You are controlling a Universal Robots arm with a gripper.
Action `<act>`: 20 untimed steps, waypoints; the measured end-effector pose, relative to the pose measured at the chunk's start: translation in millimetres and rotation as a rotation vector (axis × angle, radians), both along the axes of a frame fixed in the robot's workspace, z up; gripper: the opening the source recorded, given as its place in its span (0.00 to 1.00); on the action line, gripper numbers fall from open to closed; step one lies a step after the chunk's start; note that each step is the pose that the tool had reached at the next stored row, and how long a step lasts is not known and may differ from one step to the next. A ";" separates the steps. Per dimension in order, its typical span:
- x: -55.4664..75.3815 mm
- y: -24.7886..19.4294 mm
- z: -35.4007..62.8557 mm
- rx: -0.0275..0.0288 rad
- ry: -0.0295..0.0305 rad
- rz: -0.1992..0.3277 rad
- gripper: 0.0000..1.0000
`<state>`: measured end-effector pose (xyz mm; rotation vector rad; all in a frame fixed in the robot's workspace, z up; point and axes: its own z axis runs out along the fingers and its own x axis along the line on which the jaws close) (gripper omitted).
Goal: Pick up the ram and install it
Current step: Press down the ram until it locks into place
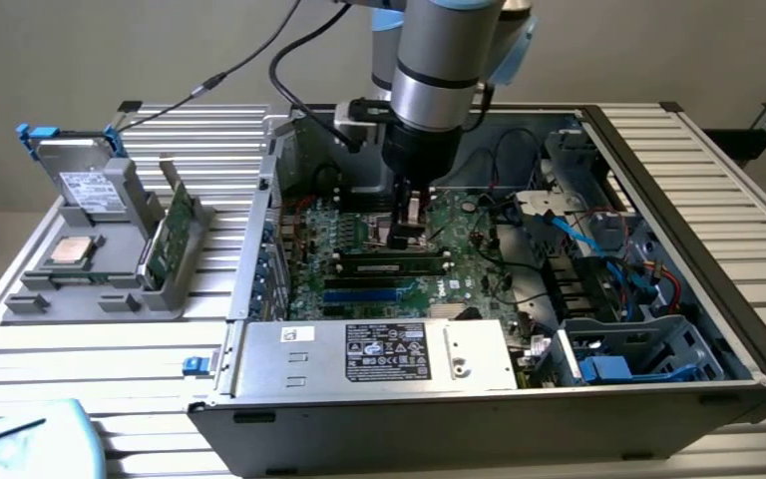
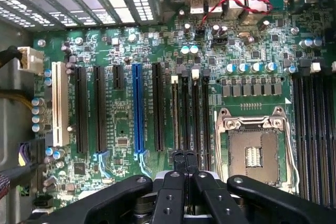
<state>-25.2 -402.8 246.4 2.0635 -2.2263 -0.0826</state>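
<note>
A: Gripper (image 1: 407, 232) is down inside the open computer case (image 1: 702, 200), over the motherboard (image 1: 470, 225). In the wrist view the two fingertips (image 2: 178, 156) sit pressed together, nothing visible between them.

B: Ram?

A: Exterior view: a long dark stick with a pale label, the ram (image 1: 390, 264), lies along a memory slot just beside the fingertips. Cannot tell whether it is fully seated or whether the tips touch it. In the wrist view the gripper body covers the near ends of the memory slots (image 2: 195, 114), and I cannot pick the stick out there.

B: Other hidden parts?

A: The arm blocks the board behind it. The power supply (image 1: 383, 354) hides the board's near edge.

B: Room around the tool?

A: Tight. Blue slot (image 2: 137, 108) and black slots on one side, CPU socket (image 2: 252, 153) on the other. Loose blue cables (image 1: 596, 239) crowd the exterior view's right; the case wall (image 1: 256, 239) stands at the exterior view's left. Outside it, well apart, a green card (image 1: 168, 239) stands upright in a grey holder (image 1: 91, 284).
</note>
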 end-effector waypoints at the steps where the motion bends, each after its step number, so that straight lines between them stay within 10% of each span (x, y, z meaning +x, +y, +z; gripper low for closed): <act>1: 0.0 0.0 0.0 0.0000 -0.0001 -0.013 0.11; 12: 0.0 0.0 0.0 -0.0084 -0.0021 -0.137 0.11; 20: 0.0 0.0 0.0 -0.0596 -0.0086 -0.198 0.11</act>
